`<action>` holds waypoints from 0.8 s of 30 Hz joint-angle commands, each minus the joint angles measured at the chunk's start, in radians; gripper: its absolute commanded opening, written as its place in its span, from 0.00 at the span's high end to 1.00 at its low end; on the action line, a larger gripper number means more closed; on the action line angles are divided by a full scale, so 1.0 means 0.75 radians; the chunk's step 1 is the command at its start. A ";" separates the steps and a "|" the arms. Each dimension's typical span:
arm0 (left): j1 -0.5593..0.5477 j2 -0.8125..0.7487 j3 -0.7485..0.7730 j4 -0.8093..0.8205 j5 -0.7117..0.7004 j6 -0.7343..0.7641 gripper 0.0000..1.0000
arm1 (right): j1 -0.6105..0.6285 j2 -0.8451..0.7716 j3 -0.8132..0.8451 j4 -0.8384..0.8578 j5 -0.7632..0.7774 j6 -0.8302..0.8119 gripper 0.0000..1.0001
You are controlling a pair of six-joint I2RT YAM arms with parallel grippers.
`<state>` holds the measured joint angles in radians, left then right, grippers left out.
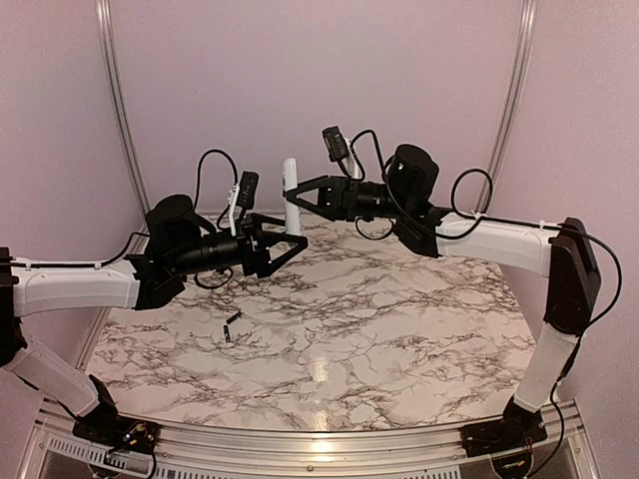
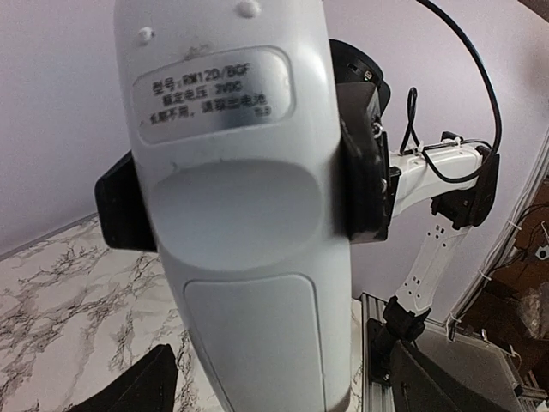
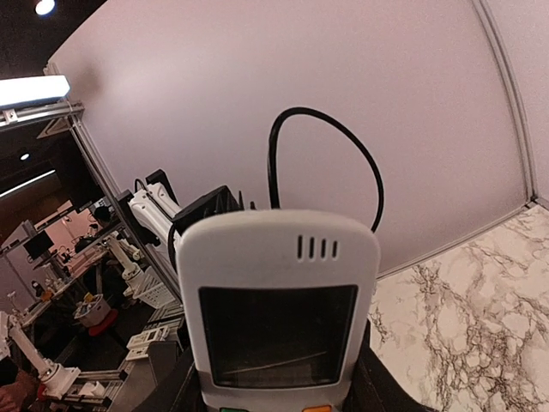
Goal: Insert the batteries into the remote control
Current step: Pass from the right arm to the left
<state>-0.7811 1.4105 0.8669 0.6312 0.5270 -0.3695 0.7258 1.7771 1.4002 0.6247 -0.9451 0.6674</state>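
The white remote control [image 1: 291, 195] stands upright in the air above the back of the table, with my right gripper [image 1: 301, 196] shut on its sides. Its dark screen [image 3: 276, 335] faces the right wrist camera, my right gripper [image 3: 274, 403] clamped just below it. The left wrist view shows its back [image 2: 240, 215], with a printed label and a closed battery cover [image 2: 257, 343]. My left gripper [image 1: 287, 242] is open; its fingertips [image 2: 129, 386] flank the remote's lower end with gaps on both sides. The batteries [image 1: 232, 326], two small dark cylinders, lie on the marble table well below and left of both grippers.
The marble tabletop [image 1: 379, 329] spreads under both arms. Flat pale walls enclose the back and sides. A metal rail [image 1: 300, 439] runs along the near edge by the arm bases. The right arm's cable [image 1: 469, 190] loops behind its wrist.
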 commanded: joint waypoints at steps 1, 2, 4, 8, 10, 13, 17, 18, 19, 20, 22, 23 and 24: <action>-0.013 0.034 0.038 0.079 0.023 -0.038 0.17 | 0.026 0.020 0.048 0.079 -0.029 0.033 0.65; -0.014 0.038 0.039 0.084 0.021 -0.044 0.21 | 0.026 0.018 0.047 0.084 -0.028 0.038 0.65; -0.014 0.047 0.043 0.084 0.025 -0.046 0.28 | 0.026 0.015 0.044 0.082 -0.030 0.037 0.66; -0.014 0.041 0.032 0.089 -0.014 -0.050 0.44 | 0.026 0.009 0.033 0.074 -0.030 0.032 0.66; -0.014 0.031 0.023 0.084 -0.050 -0.049 0.53 | 0.026 0.004 0.023 0.068 -0.028 0.026 0.65; -0.014 0.024 0.019 0.056 -0.087 -0.031 0.61 | 0.026 -0.005 0.021 0.029 -0.004 0.000 0.59; -0.013 0.012 0.030 -0.035 -0.167 0.022 0.70 | 0.026 -0.034 0.030 -0.091 0.068 -0.075 0.38; -0.014 0.011 0.040 -0.084 -0.199 0.043 0.73 | 0.026 -0.047 0.037 -0.155 0.100 -0.113 0.32; -0.012 0.009 0.051 -0.129 -0.240 0.065 0.75 | 0.026 -0.061 0.046 -0.227 0.145 -0.156 0.26; -0.013 0.008 0.059 -0.176 -0.285 0.084 0.76 | 0.026 -0.075 0.058 -0.308 0.199 -0.192 0.21; -0.014 0.004 0.062 -0.232 -0.361 0.108 0.77 | 0.023 -0.097 0.088 -0.473 0.325 -0.259 0.15; -0.014 0.003 0.062 -0.259 -0.394 0.113 0.77 | 0.024 -0.103 0.112 -0.562 0.401 -0.282 0.10; -0.013 0.004 0.062 -0.276 -0.423 0.116 0.78 | 0.023 -0.105 0.138 -0.645 0.466 -0.311 0.08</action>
<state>-0.7929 1.4364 0.8772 0.5343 0.3477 -0.3424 0.7376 1.7504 1.4120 0.4252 -0.8116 0.5529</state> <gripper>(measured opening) 0.497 0.871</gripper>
